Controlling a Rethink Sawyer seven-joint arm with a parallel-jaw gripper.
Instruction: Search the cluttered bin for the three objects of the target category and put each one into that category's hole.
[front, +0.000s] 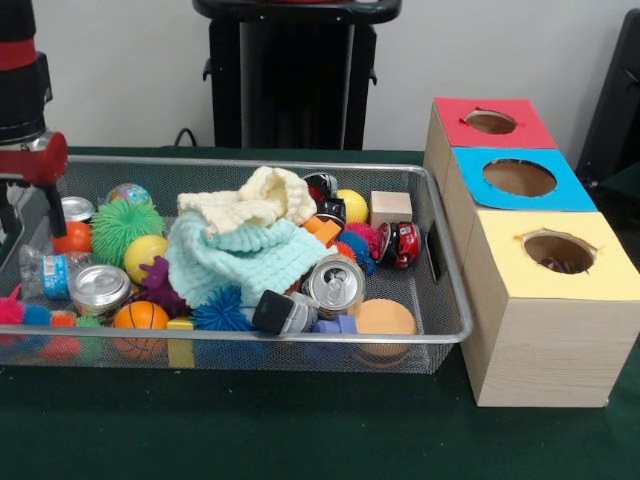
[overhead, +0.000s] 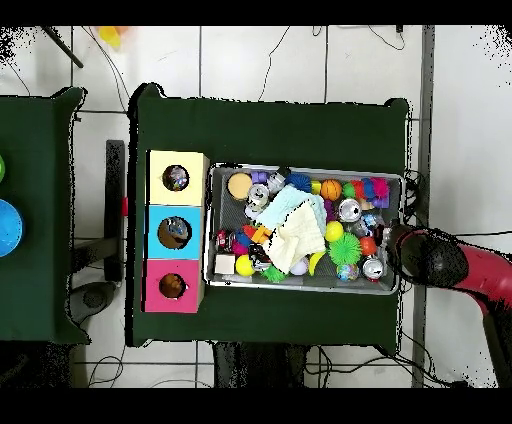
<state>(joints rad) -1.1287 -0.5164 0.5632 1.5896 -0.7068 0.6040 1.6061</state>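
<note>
Cans (front: 333, 283) lying in mesh bin (front: 452, 300), arm (front: 25, 110) at bin's end, jaws' state cannot be told

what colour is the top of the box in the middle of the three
Blue, on the middle box; it shows best in the front view.

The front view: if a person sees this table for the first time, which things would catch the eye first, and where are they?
Most striking is the wire mesh bin at the centre, crammed with balls, cans and spiky toys, with a mint and cream knitted cloth heaped on top in the middle. Beside it on the picture's right stand three wooden boxes with round holes, topped red, blue and yellow. The red and black arm hangs over the bin's left end.
</note>
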